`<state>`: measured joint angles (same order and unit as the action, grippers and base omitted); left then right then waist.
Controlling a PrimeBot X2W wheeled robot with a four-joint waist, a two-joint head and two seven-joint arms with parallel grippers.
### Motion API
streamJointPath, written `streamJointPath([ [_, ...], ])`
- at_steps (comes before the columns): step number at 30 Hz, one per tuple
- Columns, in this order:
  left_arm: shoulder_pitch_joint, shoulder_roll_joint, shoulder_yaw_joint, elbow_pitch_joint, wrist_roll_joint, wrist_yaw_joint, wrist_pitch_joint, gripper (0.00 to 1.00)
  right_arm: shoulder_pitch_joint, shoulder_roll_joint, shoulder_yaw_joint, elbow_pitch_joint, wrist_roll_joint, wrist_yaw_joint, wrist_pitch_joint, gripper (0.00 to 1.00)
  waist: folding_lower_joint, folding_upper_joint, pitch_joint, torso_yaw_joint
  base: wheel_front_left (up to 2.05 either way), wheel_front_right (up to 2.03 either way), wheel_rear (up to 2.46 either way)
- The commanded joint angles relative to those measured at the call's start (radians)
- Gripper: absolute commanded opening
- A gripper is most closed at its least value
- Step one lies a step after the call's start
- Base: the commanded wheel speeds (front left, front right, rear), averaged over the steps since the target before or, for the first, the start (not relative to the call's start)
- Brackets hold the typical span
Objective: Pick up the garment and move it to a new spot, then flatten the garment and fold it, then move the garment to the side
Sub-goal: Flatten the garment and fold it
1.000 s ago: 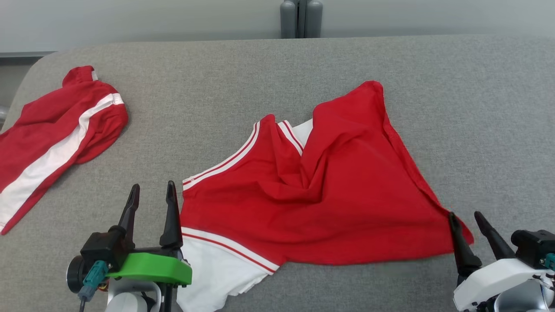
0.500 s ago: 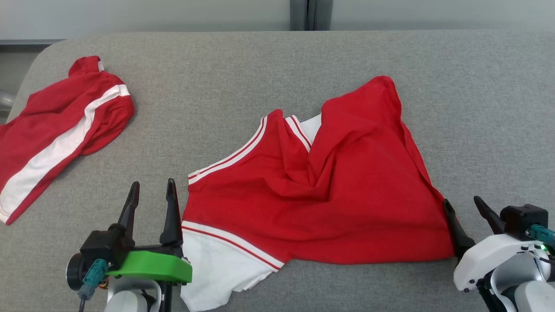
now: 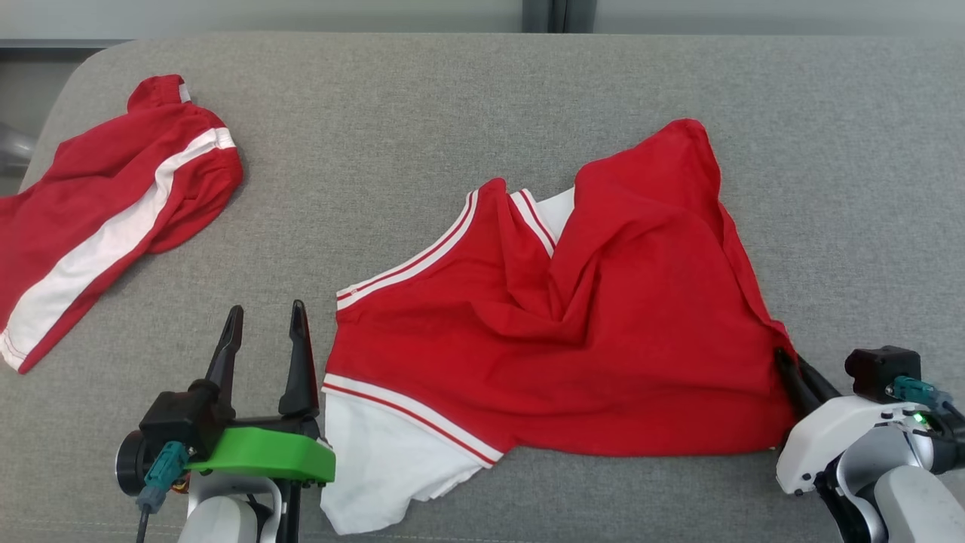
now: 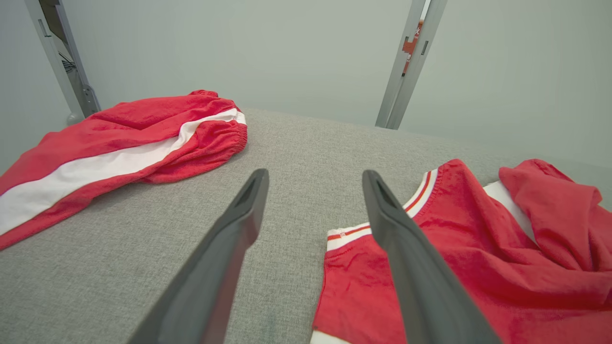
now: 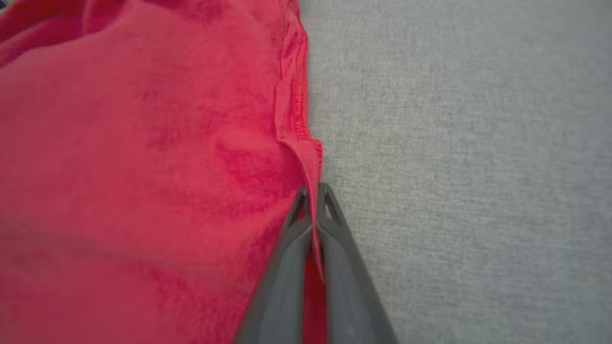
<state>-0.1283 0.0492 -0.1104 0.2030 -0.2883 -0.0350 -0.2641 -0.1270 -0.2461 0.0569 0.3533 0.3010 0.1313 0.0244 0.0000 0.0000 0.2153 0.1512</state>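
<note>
**A:** Where does the garment [image 3: 603, 339] lie?

**B:** In the middle of the grey padded table [image 3: 452, 113]. It is rumpled, with its red body bunched into folds and a white panel [image 3: 369, 467] poking out at the near left.

**A:** And the grippers?

**B:** The right gripper [image 5: 313, 193] has its jaws pressed together on the garment's right hem [image 5: 292, 105], pinching a thin fold of red cloth close to the near right corner. The left gripper [image 3: 267, 308] stands with jaws spread wide, just left of the garment's left edge, holding nothing.

**A:** So how far along is the task?

**B:** Early, I'd judge. One corner is gripped, but the cloth rests on the table, not lifted, and it is neither flat nor folded. I can't tell whether this is its new spot. Spreading, folding and the move to the side all remain.

**A:** What about the other red piece?

**B:** A second red-and-white garment [image 3: 113, 211] lies well apart at the far left, with no gripper near it.
</note>
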Motion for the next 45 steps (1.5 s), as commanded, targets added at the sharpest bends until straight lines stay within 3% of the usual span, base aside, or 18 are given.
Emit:
streamJointPath([
  [1,-0.001,0.002,0.001,0.003,-0.001,0.004,0.0,1.0,-0.016,-0.013,0.004,-0.007,0.007,-0.001,-0.027,0.0,0.0,0.0,-0.007,-0.001,0.0,0.0,0.0],
  [8,0.01,0.002,-0.003,0.001,-0.007,0.008,0.0,1.0,-0.031,-0.05,0.015,-0.112,0.051,-0.001,-0.078,0.0,0.0,0.0,-0.02,-0.001,0.0,0.0,0.0],
  [15,0.0,0.002,-0.014,0.002,-0.017,0.009,0.0,1.0,-0.115,-0.064,0.018,-0.192,0.065,-0.001,-0.017,0.0,0.0,0.0,-0.017,0.012,0.0,0.0,0.0],
  [20,-0.011,0.002,-0.022,0.006,-0.023,0.009,0.0,1.0,-0.225,-0.05,0.044,-0.121,0.058,-0.001,0.019,0.0,0.0,0.0,-0.009,0.032,0.0,0.0,0.0],
  [27,-0.016,0.002,-0.038,0.009,-0.032,0.015,0.0,1.0,-0.344,-0.043,0.082,0.091,0.032,-0.001,0.002,0.0,0.0,0.0,-0.003,0.059,0.0,0.0,0.0],
  [28,-0.015,0.002,-0.039,0.01,-0.033,0.015,0.0,1.0,-0.354,-0.041,0.087,0.114,0.029,-0.001,-0.012,0.27,0.0,0.0,-0.003,0.061,0.0,0.0,0.0],
  [29,-0.013,0.002,-0.038,0.011,-0.034,0.016,0.0,1.0,-0.361,-0.035,0.088,0.138,0.032,-0.001,-0.031,0.97,0.0,0.0,-0.004,0.062,0.0,0.0,0.0],
  [36,0.01,0.002,-0.025,0.012,-0.022,0.017,0.0,1.0,-0.319,-0.046,0.107,0.212,0.052,-0.001,-0.13,1.0,0.0,0.0,-0.027,0.043,0.0,0.0,0.0],
  [45,0.02,0.002,-0.024,0.009,-0.006,0.011,0.0,1.0,-0.177,-0.098,0.123,0.129,0.097,-0.001,-0.165,1.0,0.0,0.0,-0.046,0.013,0.0,0.0,0.0],
])
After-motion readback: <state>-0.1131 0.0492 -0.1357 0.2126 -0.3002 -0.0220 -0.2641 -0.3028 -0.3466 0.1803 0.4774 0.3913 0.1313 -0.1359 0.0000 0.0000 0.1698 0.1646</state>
